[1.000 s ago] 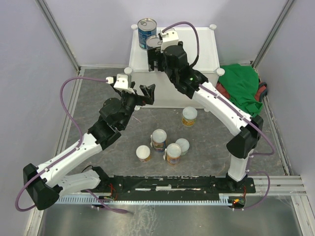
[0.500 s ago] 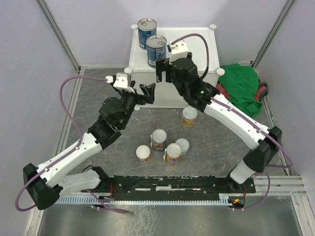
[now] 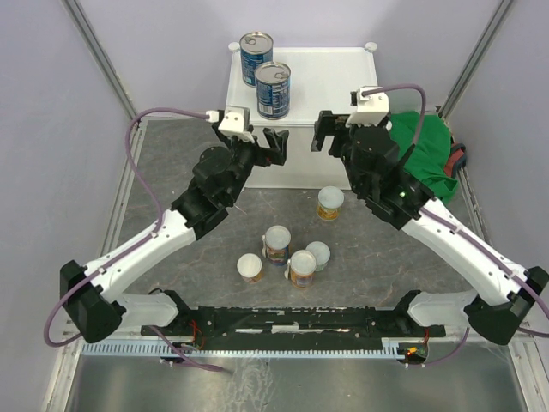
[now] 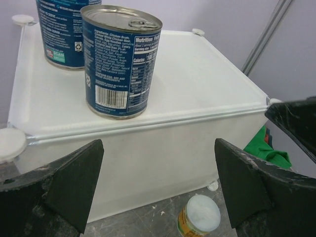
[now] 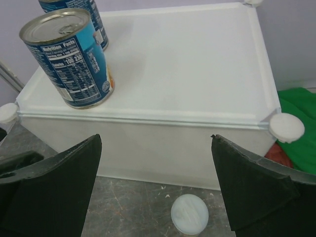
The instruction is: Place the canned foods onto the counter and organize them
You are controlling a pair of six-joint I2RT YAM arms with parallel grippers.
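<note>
Two dark blue cans stand on the white counter (image 3: 334,86), one at its back left corner (image 3: 256,56) and one in front of it (image 3: 273,88). Several yellow-labelled cans with pale lids stand on the grey floor, one nearest the counter (image 3: 330,202) and a cluster (image 3: 287,256) further forward. My left gripper (image 3: 268,148) hangs open before the counter's front left, facing the front blue can (image 4: 121,59). My right gripper (image 3: 329,135) hangs open before the counter's front right. Both hold nothing. The yellow can shows below each gripper (image 4: 199,217) (image 5: 189,214).
A green cloth (image 3: 425,154) lies bunched on the floor right of the counter, with a red thing under it. Round white knobs mark the counter's corners (image 5: 286,127). Purple walls and metal posts close in the back and sides.
My right gripper has drawn back from the front blue can, off the counter, toward its right front. My left arm has reached forward, bringing its gripper up to the counter's front edge.
</note>
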